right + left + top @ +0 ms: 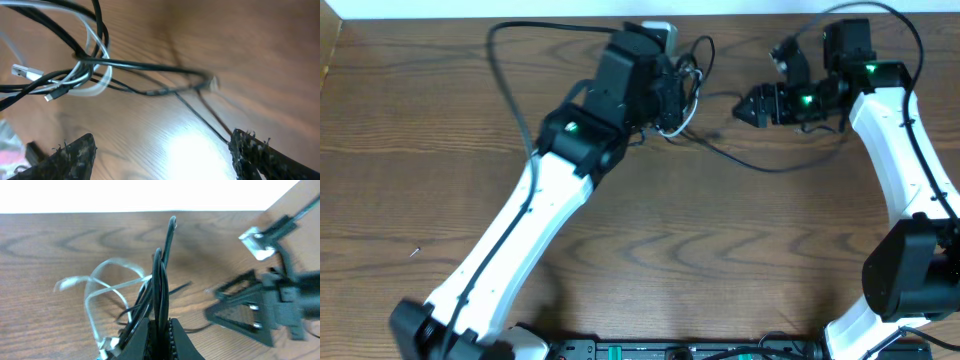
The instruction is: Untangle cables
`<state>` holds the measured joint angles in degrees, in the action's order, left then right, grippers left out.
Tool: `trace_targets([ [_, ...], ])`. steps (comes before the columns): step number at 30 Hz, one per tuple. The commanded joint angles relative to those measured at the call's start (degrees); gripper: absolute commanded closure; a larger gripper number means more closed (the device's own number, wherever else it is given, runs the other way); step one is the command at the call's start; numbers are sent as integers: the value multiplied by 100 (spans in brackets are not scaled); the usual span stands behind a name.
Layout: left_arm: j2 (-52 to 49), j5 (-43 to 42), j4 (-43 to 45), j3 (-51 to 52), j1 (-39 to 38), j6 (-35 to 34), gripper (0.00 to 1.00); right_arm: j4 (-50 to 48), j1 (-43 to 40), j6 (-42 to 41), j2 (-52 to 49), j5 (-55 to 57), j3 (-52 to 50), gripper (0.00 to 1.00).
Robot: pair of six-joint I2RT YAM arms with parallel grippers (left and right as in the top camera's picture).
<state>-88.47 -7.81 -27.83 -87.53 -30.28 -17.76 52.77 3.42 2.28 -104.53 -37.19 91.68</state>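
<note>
The cables (pixel 686 82) hang in a tangle from my left gripper, above the back middle of the wooden table. They are mostly black, with one white cord looping through. My left gripper (pixel 672 100) is in the tangle and shut on black cable strands (pixel 161 285). The white cable (pixel 107 280) loops just right of its jaws. My right gripper (pixel 744 107) points left at the tangle, a short way to its right, open and empty. In the right wrist view the knot (pixel 85 65) lies ahead of the wide-open fingers (pixel 160 155), and one black strand (pixel 200 112) trails towards the right finger.
A black strand (pixel 765 166) curves over the table from the tangle towards the right arm. A white block (pixel 660 34) sits on the left gripper. The left arm's own thicker cable (pixel 505 80) arcs at the back left. My mounting frame (pixel 670 350) lies along the front edge.
</note>
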Motion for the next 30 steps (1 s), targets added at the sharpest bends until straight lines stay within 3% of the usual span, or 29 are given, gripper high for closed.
trace_targets([
  [1,48,-96,-61,-4,50,33,93,-129,146,313,7,-546,369,18],
  [8,184,-96,90,-15,98,-162,92,-636,479,-96,4,-540,492,18],
  [15,249,-579,315,-15,472,-1185,93,-761,791,-295,-24,-170,490,20],
  [21,249,-1300,503,-15,612,-1453,93,-1211,1172,-1419,-219,723,490,23],
  [26,249,-1508,496,-15,610,-1473,92,-1617,1456,-2511,-553,1646,490,33],
  [30,258,-1478,501,-15,651,-1373,92,-1333,1440,-3742,-850,2975,490,31],
])
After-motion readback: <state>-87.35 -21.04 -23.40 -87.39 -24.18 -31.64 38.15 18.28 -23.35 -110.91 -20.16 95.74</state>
